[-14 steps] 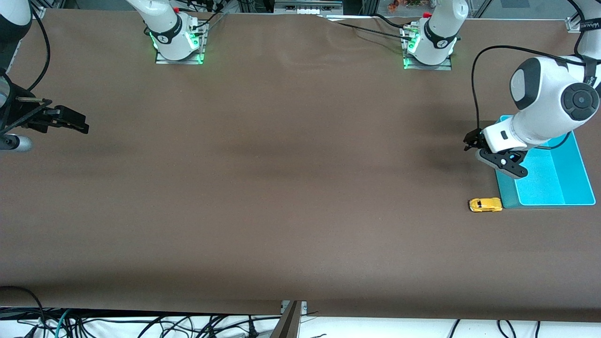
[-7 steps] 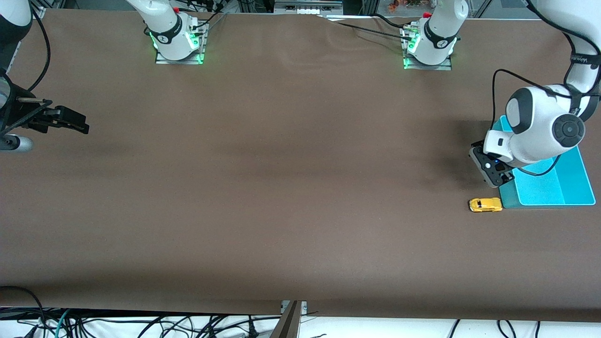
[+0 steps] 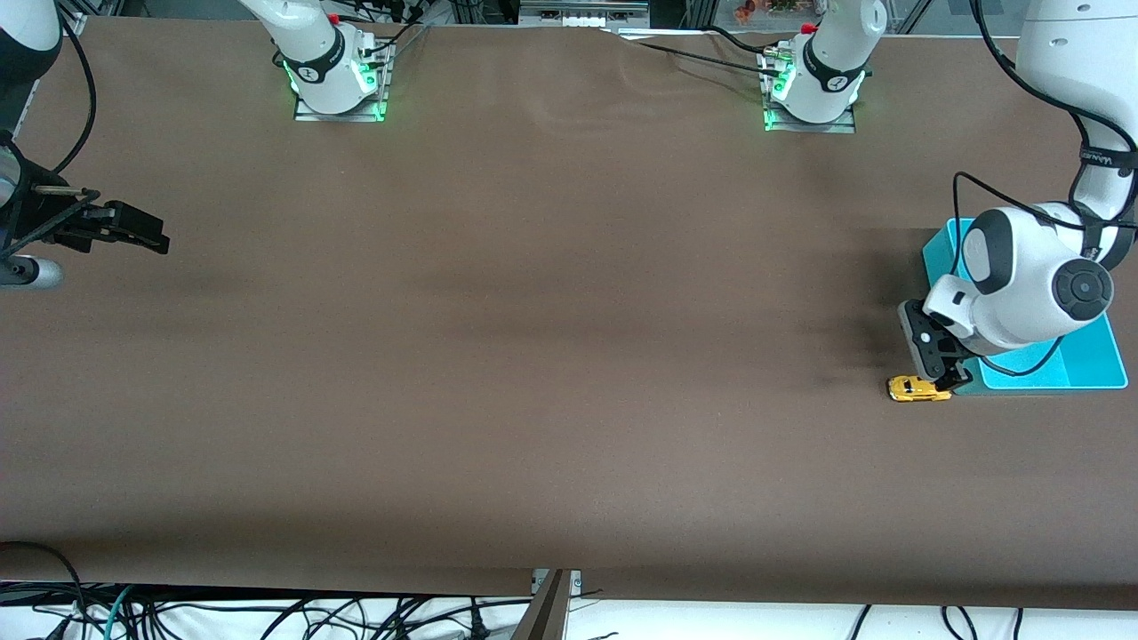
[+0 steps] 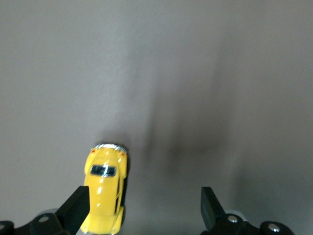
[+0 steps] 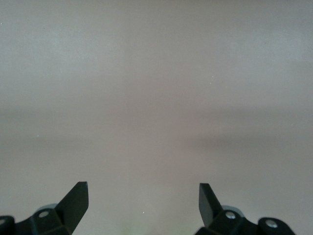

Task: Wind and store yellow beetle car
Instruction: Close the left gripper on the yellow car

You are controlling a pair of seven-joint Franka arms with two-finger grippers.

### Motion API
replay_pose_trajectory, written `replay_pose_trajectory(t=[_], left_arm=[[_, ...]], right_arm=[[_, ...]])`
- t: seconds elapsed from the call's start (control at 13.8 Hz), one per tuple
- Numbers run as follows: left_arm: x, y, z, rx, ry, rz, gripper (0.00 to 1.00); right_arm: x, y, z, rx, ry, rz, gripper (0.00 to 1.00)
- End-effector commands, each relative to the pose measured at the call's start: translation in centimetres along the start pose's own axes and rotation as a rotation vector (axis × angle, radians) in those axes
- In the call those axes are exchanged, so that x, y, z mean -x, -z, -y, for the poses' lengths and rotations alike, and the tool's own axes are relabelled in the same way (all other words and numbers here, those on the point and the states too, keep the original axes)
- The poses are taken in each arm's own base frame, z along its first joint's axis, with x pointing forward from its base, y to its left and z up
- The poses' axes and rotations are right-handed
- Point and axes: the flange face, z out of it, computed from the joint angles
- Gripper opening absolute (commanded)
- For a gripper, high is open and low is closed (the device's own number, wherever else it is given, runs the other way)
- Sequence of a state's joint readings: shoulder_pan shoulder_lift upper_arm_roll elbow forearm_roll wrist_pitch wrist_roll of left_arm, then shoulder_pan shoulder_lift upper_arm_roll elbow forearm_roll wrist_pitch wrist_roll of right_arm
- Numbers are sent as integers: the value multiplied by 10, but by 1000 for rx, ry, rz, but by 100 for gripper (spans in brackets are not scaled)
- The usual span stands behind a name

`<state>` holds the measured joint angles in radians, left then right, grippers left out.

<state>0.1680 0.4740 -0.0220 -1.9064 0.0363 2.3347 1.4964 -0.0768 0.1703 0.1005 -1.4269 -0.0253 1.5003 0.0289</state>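
Observation:
The yellow beetle car (image 3: 916, 389) sits on the brown table just beside the corner of the turquoise tray (image 3: 1089, 356) that is nearest the front camera. My left gripper (image 3: 944, 375) hangs low over the car's tray-side end, fingers open. In the left wrist view the car (image 4: 104, 188) lies close against one open finger (image 4: 76, 208), between the two; the gripper (image 4: 145, 208) holds nothing. My right gripper (image 3: 133, 227) waits open and empty over the table at the right arm's end; it also shows in the right wrist view (image 5: 143, 203).
The turquoise tray stands at the left arm's end of the table, partly hidden by the left arm. Both arm bases (image 3: 336, 76) (image 3: 813, 89) stand along the table's edge farthest from the front camera. Cables hang below the near edge.
My left gripper has swung off the tray and come down toward the front camera, until it is over the yellow car. The car and the right arm have not moved.

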Motion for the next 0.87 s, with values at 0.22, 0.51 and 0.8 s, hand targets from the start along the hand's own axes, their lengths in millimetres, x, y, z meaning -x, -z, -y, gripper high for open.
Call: replay_pose_trajectory(t=[0.22, 0.51, 0.8], left_arm=[[14, -14, 26, -5, -35, 16, 100], [15, -32, 34, 6, -35, 14, 100], [27, -47, 38, -5, -41, 9, 100]], right_arm=[[2, 2, 0, 1, 11, -3, 100], [2, 5, 4, -1, 19, -11, 100], [2, 5, 6, 1, 23, -11, 100]])
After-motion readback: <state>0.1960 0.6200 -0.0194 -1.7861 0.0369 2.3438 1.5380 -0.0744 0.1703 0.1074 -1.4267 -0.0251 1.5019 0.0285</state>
